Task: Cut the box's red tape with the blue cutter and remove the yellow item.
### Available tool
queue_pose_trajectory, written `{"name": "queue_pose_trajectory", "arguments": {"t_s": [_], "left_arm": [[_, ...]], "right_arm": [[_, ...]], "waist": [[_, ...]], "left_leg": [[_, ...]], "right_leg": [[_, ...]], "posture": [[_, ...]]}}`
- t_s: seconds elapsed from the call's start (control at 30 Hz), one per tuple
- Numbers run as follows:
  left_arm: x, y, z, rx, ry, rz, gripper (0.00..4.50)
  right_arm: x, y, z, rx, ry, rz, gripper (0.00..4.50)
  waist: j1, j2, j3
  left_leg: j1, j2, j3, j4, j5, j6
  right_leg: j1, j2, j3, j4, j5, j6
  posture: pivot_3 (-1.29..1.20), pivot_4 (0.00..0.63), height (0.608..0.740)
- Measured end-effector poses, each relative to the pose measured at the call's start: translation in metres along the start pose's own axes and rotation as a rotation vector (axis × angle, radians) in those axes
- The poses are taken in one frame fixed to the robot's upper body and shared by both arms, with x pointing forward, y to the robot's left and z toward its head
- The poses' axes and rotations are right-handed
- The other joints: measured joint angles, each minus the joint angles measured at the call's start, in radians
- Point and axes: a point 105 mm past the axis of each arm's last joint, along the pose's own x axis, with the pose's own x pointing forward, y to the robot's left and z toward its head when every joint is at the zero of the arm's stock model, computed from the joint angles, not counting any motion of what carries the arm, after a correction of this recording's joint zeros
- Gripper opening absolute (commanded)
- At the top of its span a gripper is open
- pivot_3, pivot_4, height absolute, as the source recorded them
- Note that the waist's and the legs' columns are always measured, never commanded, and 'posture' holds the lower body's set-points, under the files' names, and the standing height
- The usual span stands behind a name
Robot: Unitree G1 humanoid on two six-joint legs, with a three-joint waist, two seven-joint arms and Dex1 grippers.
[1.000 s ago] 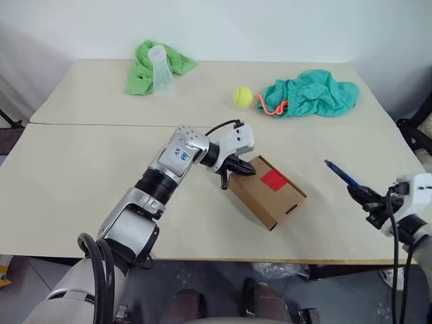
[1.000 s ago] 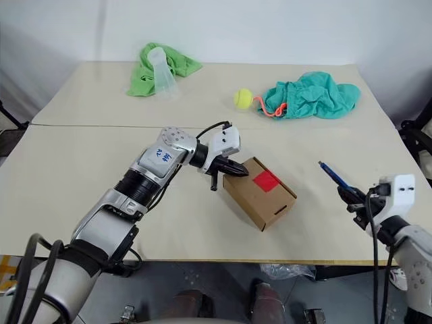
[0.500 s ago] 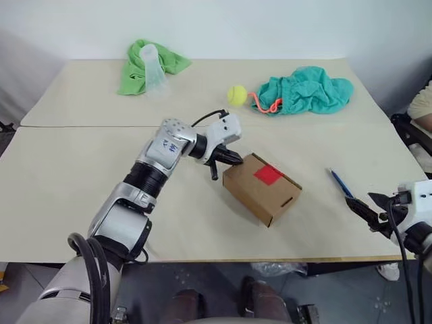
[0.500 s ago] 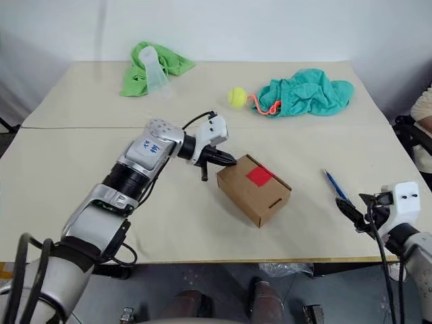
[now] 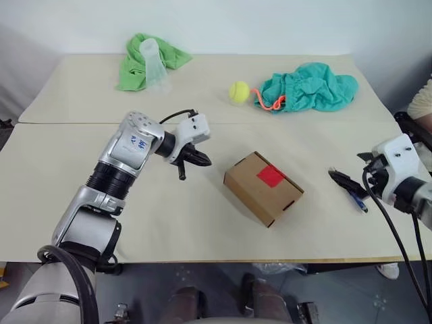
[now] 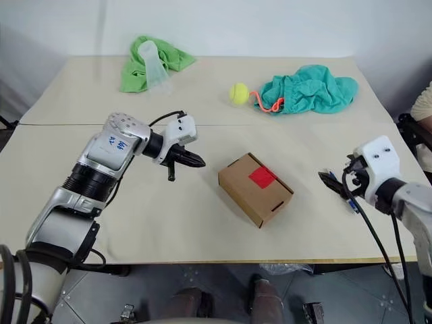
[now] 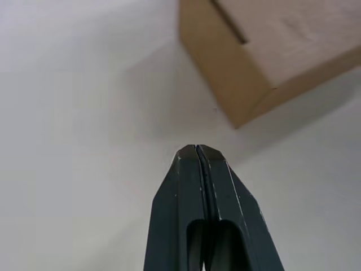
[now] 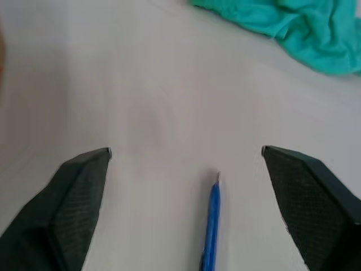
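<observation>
Left arm reaches forward over the table (image 5: 61,182), bent at the elbow. Left gripper (image 5: 200,160) points toward the box (image 5: 263,187), angled downward; fingers (image 7: 203,192) pressed together, holding nothing. Gripper tip near the box's left corner, apart from it, bare table between.

Right arm comes in from the right edge. Right gripper (image 8: 186,164) hangs low over the cutter (image 8: 210,226), fingers (image 8: 79,192) spread wide, one to each side of it, not touching. Cutter lies flat on the table near the right edge, tip pointing toward the teal cloth (image 5: 310,88).

Box sits at centre of the near table, skewed to the edges, flaps closed. Tape (image 5: 271,177) is on its top face, uncut. Open table all round the box, most to its left.

Far side: ball (image 5: 238,92) beside the teal cloth, an orange cord (image 5: 266,102) between them; green cloth (image 5: 145,61) with a clear cup (image 5: 153,64) on it at far left.

Cutter's middle is hidden under the right gripper in the eye views. Yellow item cannot be made out.
</observation>
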Motion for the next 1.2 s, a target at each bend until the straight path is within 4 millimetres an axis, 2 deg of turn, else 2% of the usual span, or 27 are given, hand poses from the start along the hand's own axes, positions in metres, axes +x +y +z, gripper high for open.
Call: {"name": "queue_pose_trajectory", "arguments": {"t_s": [0.17,0.33,0.37,0.57,0.7,0.9,1.2], "left_arm": [[0.008,-0.017,0.007,-0.020,0.001,-0.068,0.00],[0.022,-0.040,0.003,-0.045,0.058,-0.176,0.00],[0.024,-0.044,0.002,-0.054,0.068,-0.197,0.00],[0.038,-0.056,0.009,-0.080,0.057,-0.250,0.00],[0.052,-0.049,0.006,-0.085,0.051,-0.201,0.00],[0.066,-0.034,-0.001,-0.129,0.020,-0.123,0.00],[0.065,-0.020,-0.001,-0.106,0.023,-0.080,0.00]], "right_arm": [[0.028,0.001,-0.013,-0.014,0.087,0.072,2.10],[0.049,0.021,-0.020,-0.044,0.143,0.203,0.21],[0.052,0.025,-0.020,-0.042,0.145,0.227,0.03],[0.058,0.049,-0.013,-0.052,0.149,0.341,0.03],[0.052,0.069,-0.006,-0.065,0.157,0.419,0.03],[0.038,0.095,-0.010,-0.038,0.203,0.489,0.03],[0.035,0.121,0.001,-0.013,0.177,0.520,0.03]], "waist": [[-0.003,0.001,0.001],[-0.004,0.003,0.002],[-0.004,0.003,0.002],[0.000,0.005,0.003],[-0.002,0.005,0.003],[-0.001,0.005,0.003],[-0.001,0.005,0.003]], "left_leg": [[-0.001,0.000,0.001,0.000,0.000,0.000],[-0.001,0.000,0.001,0.000,0.001,-0.002],[-0.001,0.000,0.001,0.000,0.002,-0.002],[-0.001,0.000,0.000,0.000,0.002,-0.003],[-0.001,0.001,0.000,0.000,0.003,-0.004],[-0.001,0.000,0.000,0.001,0.003,-0.004],[0.000,0.000,0.000,0.002,0.003,-0.004]], "right_leg": [[0.000,0.001,-0.001,-0.002,0.001,0.002],[0.000,0.002,0.000,-0.002,0.001,0.003],[0.000,0.002,0.000,-0.002,0.001,0.003],[0.000,0.002,-0.001,-0.002,0.001,0.003],[0.001,0.003,-0.001,-0.002,0.001,0.003],[0.001,0.002,-0.001,-0.001,0.002,0.003],[0.001,0.002,0.000,0.000,0.002,0.003]], "posture": [[0.00,0.150,0.740],[0.00,0.150,0.740],[0.00,0.150,0.740],[0.00,0.150,0.740],[0.00,0.150,0.740],[0.00,0.150,0.740],[0.00,0.150,0.740]]}}
